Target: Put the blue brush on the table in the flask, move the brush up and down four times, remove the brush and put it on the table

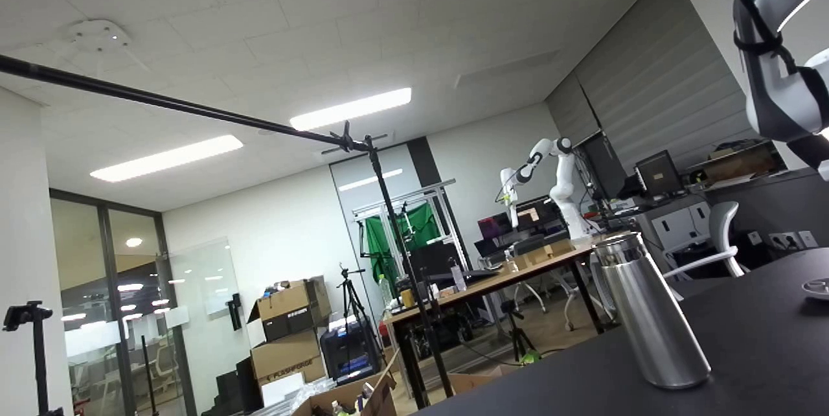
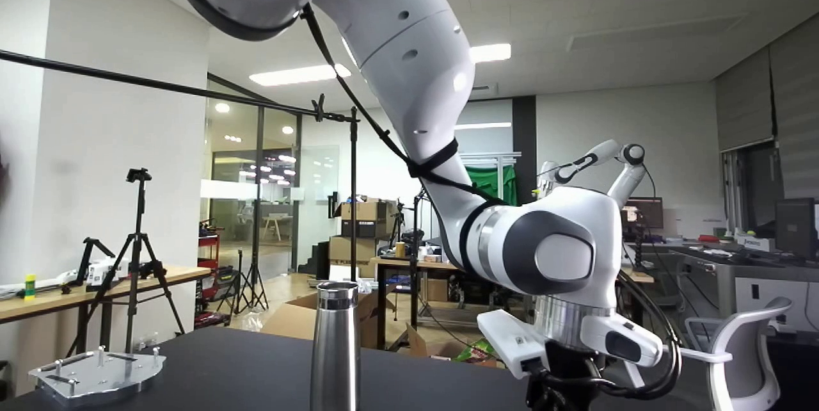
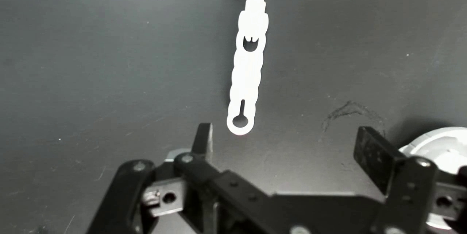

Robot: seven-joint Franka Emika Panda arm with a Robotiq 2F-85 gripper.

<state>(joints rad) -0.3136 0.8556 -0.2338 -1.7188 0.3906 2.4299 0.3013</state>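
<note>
Two fingers (image 3: 377, 157), spread wide with nothing between them, presumably to straddle the white-handled brush (image 3: 247, 68), which lies flat on the dark desk (image 3: 109, 62), ring end toward the gap, head out of view. Steel flask (image 1: 651, 315) upright, likely so that the brush can enter from above. White round object (image 3: 450, 152) partly behind one finger: may crowd the descent. Studded plate (image 2: 96, 376) well apart from the flask.

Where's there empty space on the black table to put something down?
In the wrist view, the table looks bare left of the white brush handle, and right of it above the white round thing; the bottom is crowded by the open gripper. In an exterior view, there's room between the flask and the pegged plate.
</note>
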